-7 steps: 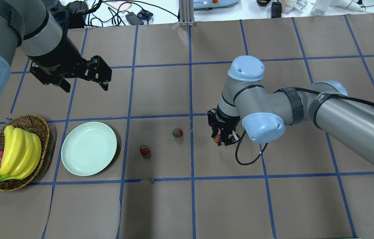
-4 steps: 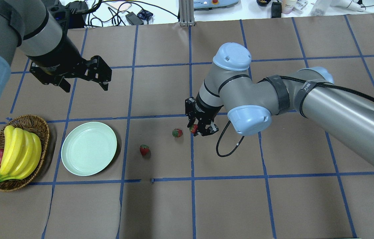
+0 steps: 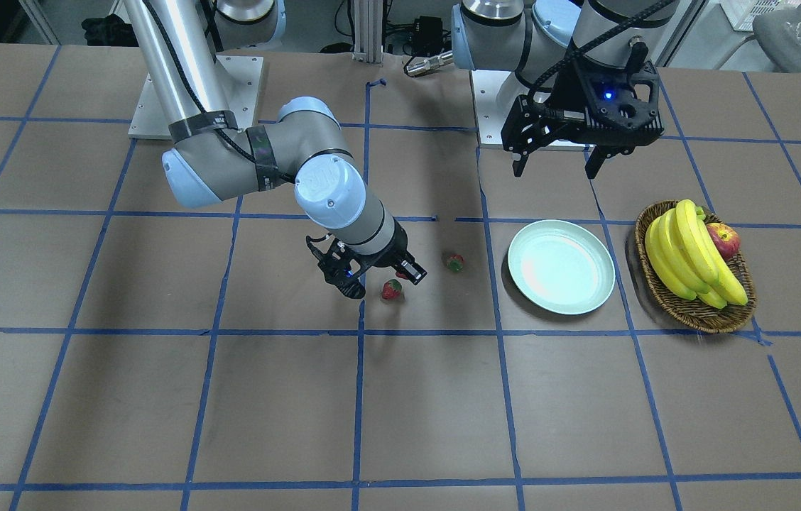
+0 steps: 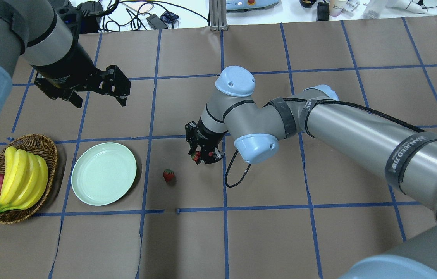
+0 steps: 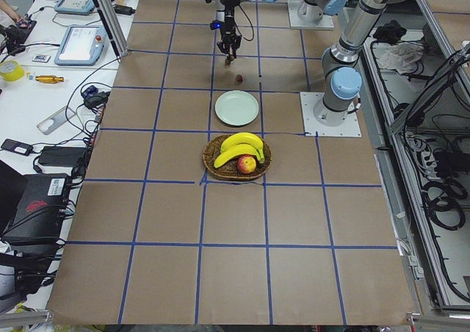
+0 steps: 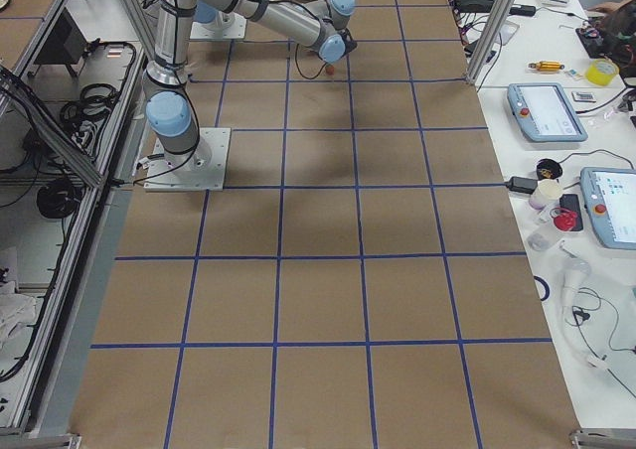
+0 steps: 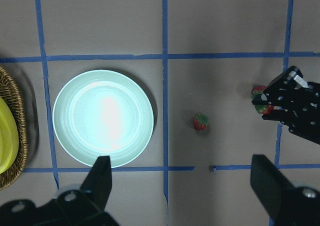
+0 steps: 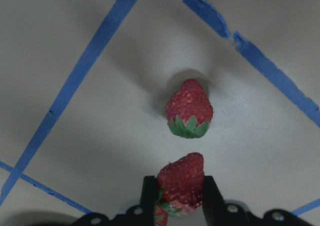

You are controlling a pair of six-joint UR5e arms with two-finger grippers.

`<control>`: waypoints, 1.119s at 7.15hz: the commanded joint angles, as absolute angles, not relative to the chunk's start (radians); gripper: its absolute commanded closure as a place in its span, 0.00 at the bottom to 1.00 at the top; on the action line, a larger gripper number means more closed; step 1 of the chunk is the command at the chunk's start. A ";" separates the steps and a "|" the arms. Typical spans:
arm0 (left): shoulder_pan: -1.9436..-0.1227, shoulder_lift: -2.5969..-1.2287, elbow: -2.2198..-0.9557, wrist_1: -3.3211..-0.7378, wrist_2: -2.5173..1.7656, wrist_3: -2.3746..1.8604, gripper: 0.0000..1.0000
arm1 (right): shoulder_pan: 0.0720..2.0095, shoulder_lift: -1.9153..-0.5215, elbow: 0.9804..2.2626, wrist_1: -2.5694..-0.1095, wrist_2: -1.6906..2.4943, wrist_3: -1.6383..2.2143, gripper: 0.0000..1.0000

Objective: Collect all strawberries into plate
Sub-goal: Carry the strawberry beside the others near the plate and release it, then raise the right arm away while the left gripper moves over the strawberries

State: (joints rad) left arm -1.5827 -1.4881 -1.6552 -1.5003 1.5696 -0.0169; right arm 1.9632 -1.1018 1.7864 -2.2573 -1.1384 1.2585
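Slip risk: right gripper [image 8: 179, 184] pinches a strawberry [image 8: 184, 170] well short of the plate [image 4: 104, 173]; jolted, it may drop. Left gripper [image 4: 100, 101] gapes empty beyond the plate.

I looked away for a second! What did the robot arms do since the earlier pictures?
The right gripper, still shut on the held strawberry, carried it toward the plate and now hangs just above the middle strawberry, which lies on the table. The left gripper stayed open in place. The plate, the strawberry nearest the plate and the basket did not move.
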 commanded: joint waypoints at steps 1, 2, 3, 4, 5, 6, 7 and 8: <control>-1.582 -1.488 -1.655 -1.500 1.571 -0.017 0.00 | 1.971 -1.085 1.784 -2.261 -1.129 1.258 0.37; -1.583 -1.488 -1.655 -1.500 1.572 -0.017 0.00 | 1.971 -1.085 1.784 -2.261 -1.127 1.256 0.21; -1.583 -1.488 -1.655 -1.500 1.572 -0.017 0.00 | 1.971 -1.092 1.783 -2.260 -1.132 1.249 0.13; -1.582 -1.489 -1.657 -1.500 1.572 -0.015 0.00 | 1.968 -1.112 1.778 -2.261 -1.147 1.246 0.02; -1.577 -1.496 -1.661 -1.500 1.569 -0.017 0.00 | 1.951 -1.158 1.781 -2.243 -1.234 1.214 0.00; -1.581 -1.505 -1.683 -1.493 1.568 -0.026 0.00 | 1.918 -1.228 1.793 -2.177 -1.286 1.115 0.00; -1.586 -1.505 -1.724 -1.485 1.563 -0.041 0.00 | 1.849 -1.299 1.792 -2.048 -1.298 0.988 0.00; -1.586 -1.515 -1.773 -1.483 1.560 -0.066 0.00 | 1.776 -1.374 1.792 -1.911 -1.301 0.857 0.00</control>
State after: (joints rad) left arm -1.5846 -1.5062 -1.7227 -1.4875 1.5639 -0.0425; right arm 1.8538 -1.2886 1.7908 -2.0571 -1.2869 1.0016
